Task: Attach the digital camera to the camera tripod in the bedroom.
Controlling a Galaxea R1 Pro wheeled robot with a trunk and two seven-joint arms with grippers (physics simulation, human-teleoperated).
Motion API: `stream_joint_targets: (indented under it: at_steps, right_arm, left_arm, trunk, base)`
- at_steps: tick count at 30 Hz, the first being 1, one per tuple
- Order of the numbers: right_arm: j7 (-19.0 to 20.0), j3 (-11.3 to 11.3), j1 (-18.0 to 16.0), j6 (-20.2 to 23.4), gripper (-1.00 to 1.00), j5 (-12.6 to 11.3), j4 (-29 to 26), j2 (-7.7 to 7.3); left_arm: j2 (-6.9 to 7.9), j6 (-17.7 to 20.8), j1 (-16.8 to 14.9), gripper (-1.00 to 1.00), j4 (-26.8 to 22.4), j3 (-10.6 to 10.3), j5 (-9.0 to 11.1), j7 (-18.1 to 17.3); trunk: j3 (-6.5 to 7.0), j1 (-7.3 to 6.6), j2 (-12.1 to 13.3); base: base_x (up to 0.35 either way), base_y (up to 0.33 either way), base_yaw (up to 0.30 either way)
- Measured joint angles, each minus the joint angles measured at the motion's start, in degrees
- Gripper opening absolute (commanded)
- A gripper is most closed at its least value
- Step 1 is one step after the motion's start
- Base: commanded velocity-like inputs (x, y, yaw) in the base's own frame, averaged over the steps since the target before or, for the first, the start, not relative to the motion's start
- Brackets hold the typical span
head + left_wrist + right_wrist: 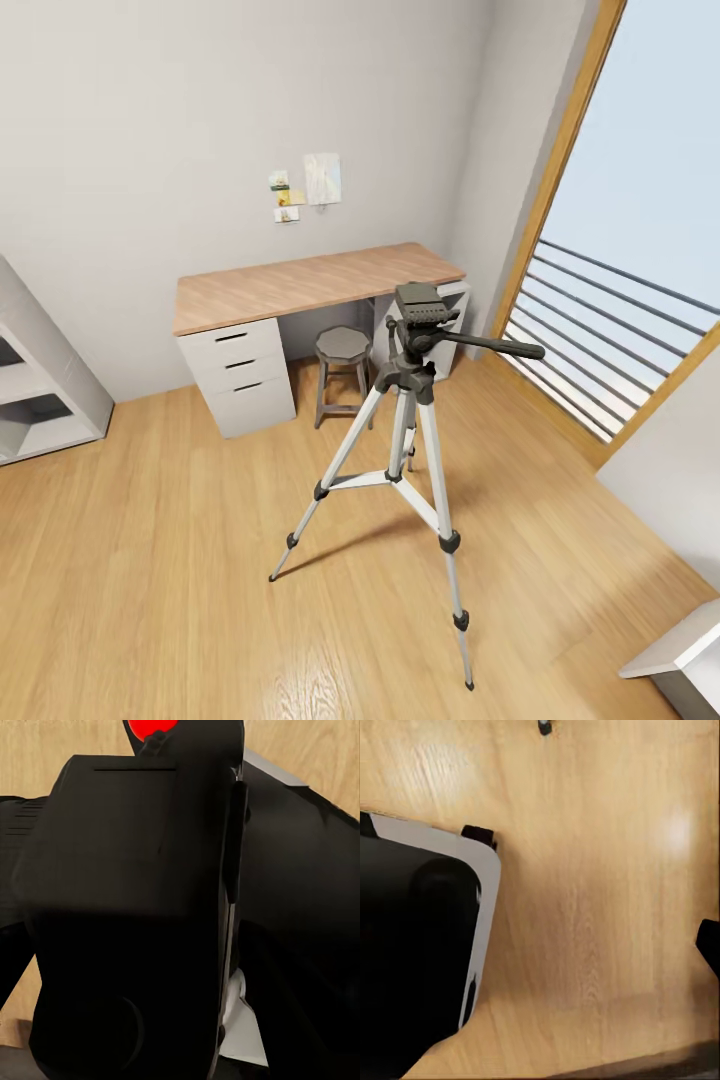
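Left wrist cam: digital camera [135,922] sits right up against the lens, black body with the red button [152,726] at its far end. It looks gripped, but I can't see the left fingers, so can't tell their opening. Right wrist cam: wood floor [600,907] beyond a black-and-white robot part [420,945]; right fingers' state also unclear. Head cam: camera tripod [410,440] stands upright on the floor ahead, head plate bare, pan handle toward the window [620,300]. Stool [342,370] and desk [300,285] behind it.

Left jaws hidden behind a close black bulk; right jaws unclear.
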Motion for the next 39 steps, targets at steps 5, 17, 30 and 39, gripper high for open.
stream_joint_targets:
  at_steps: [5,17,30,39]
  right_arm:
    - [5.85,-2.91,0.00,15.35,1.00,-3.52,-25.18,-0.16]
    - [12.46,-5.55,-15.40,57.22,1.00,-7.59,-60.19,-0.70]
    - [22.93,-5.26,-23.67,61.36,1.00,-7.01,-62.41,-0.83]
    - [23.49,-5.18,-23.86,61.18,1.00,-6.78,-62.01,-0.86]
  left_arm:
    - [-0.12,-0.07,0.00,-1.00,0.01,0.00,-0.30,0.05]
    - [-0.20,0.04,0.00,-1.00,0.02,-0.01,-0.40,-0.17]
    - [-0.18,0.02,0.01,-1.00,-0.02,0.00,-0.47,-0.17]
    - [-0.17,-0.01,0.01,-1.00,-0.02,0.00,-0.40,-0.10]
  trunk:
    - [0.01,0.00,0.00]
    - [0.01,0.00,0.01]
    - [0.00,-0.01,0.02]
    - [0.00,-0.01,0.02]
  base:
    - [0.000,0.000,0.000]
    - [0.000,-0.014,0.000]
    - [0.000,-0.243,0.000]
    - [0.000,-0.269,0.000]
